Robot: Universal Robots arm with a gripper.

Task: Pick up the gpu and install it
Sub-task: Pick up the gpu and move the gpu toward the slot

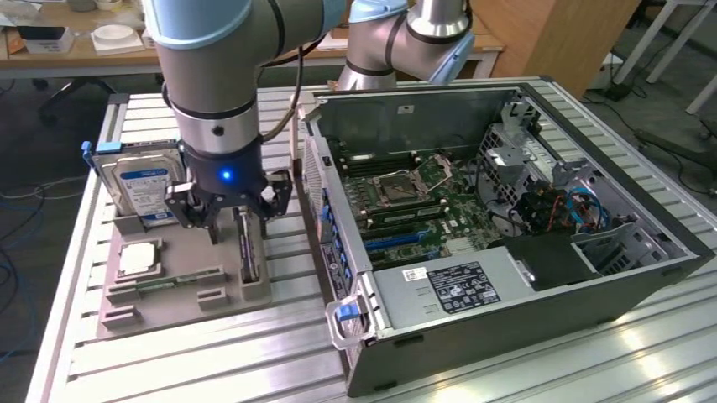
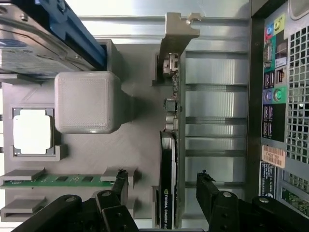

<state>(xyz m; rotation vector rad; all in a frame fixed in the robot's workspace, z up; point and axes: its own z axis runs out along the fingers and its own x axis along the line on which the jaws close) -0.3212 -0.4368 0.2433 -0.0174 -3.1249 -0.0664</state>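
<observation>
The gpu (image 2: 169,159) is a thin black card standing on its edge in a slot of the grey parts tray (image 2: 140,140), its pale metal bracket (image 2: 179,30) at one end. In the exterior view the gpu (image 1: 248,256) stands at the tray's side nearest the computer case. My gripper (image 2: 163,182) is open, with one black finger on each side of the card and a gap to each. Seen from outside, the gripper (image 1: 238,228) hangs straight down over the card's far end.
On the grey tray (image 1: 168,311) are a silver hard drive with a blue label (image 1: 141,180), a processor chip (image 1: 137,260) and a green memory stick (image 1: 180,279). The open computer case (image 1: 505,218) lies at the exterior view's right, motherboard exposed.
</observation>
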